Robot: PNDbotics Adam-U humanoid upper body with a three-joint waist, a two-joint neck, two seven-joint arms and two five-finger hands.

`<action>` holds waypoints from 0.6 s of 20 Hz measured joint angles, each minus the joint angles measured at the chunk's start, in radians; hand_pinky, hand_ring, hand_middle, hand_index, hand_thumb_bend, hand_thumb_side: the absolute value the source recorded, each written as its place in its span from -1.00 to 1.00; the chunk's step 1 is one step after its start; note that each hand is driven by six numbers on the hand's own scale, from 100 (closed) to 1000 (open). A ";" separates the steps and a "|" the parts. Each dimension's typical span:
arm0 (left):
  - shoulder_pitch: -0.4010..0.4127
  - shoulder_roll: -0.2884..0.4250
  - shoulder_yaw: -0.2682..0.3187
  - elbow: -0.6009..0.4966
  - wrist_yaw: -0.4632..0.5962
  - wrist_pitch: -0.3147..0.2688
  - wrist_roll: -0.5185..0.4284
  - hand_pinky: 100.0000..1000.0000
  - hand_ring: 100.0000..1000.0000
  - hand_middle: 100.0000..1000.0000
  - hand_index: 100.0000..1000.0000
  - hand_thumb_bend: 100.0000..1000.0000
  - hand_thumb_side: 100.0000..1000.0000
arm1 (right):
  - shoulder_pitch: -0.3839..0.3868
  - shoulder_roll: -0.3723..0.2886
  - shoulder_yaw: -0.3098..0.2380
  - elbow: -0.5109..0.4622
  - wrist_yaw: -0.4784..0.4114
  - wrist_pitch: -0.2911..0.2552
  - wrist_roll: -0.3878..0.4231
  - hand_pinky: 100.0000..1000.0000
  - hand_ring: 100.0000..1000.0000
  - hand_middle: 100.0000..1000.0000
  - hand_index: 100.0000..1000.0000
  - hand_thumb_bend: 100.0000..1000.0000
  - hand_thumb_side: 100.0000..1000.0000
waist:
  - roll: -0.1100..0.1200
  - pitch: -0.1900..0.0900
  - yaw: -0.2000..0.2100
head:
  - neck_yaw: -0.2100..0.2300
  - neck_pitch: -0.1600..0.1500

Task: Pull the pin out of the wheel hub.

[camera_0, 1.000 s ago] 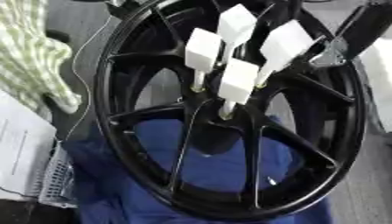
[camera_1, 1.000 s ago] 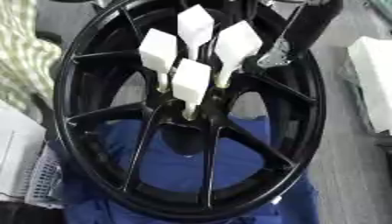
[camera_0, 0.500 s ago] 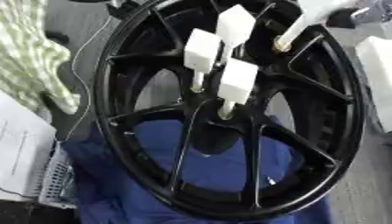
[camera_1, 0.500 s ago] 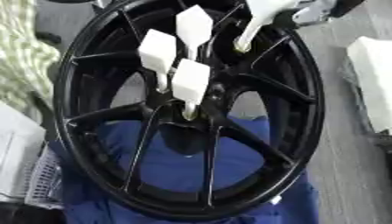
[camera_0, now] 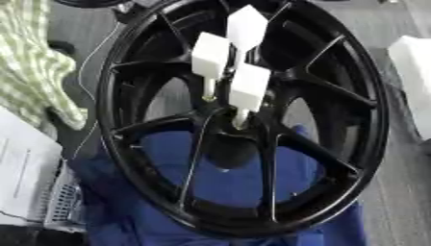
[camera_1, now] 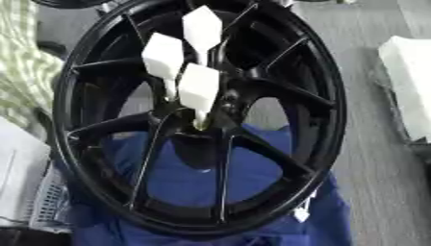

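A black spoked wheel hub [camera_0: 252, 202] lies on a blue cloth and fills most of both views. Three white block-headed pins stand in its centre: one at the left [camera_0: 210, 56], one at the top [camera_0: 247, 26] and one nearest the bore [camera_0: 249, 87], each on a thin pale shaft. The fourth pin seen earlier on the right is out of the views. Neither of my hands shows in either view.
The blue cloth [camera_0: 143, 226] spreads under the hub. A green checked cloth [camera_0: 30, 72] lies at the left, white paper and a mesh basket [camera_0: 33, 192] at the lower left. A white box [camera_1: 408, 86] sits at the right on the grey surface.
My right hand lifted the right-hand white pin out of the hub and carried it up and out of view. Three pins remain standing. The camera has shifted slightly.
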 measured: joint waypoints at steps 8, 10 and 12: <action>0.008 0.000 0.009 0.000 -0.008 0.001 0.013 0.53 0.34 0.33 0.50 0.00 0.18 | 0.217 0.041 -0.217 0.094 0.124 0.063 -0.134 0.51 0.34 0.15 0.35 -0.38 -1.00 | 0.012 -0.002 -0.023 | 0.029 0.002; 0.008 0.000 0.010 0.000 -0.008 0.001 0.014 0.53 0.35 0.33 0.50 0.00 0.18 | 0.271 0.057 -0.272 0.100 0.157 0.084 -0.167 0.65 0.63 0.56 0.60 -0.27 -1.00 | 0.013 -0.002 -0.023 | 0.029 0.002; 0.006 0.000 0.010 0.000 -0.008 0.001 0.014 0.53 0.35 0.33 0.51 0.00 0.18 | 0.319 0.077 -0.321 0.100 0.191 0.102 -0.201 0.74 0.86 0.77 0.71 -0.23 -1.00 | 0.013 -0.003 -0.019 | 0.028 0.002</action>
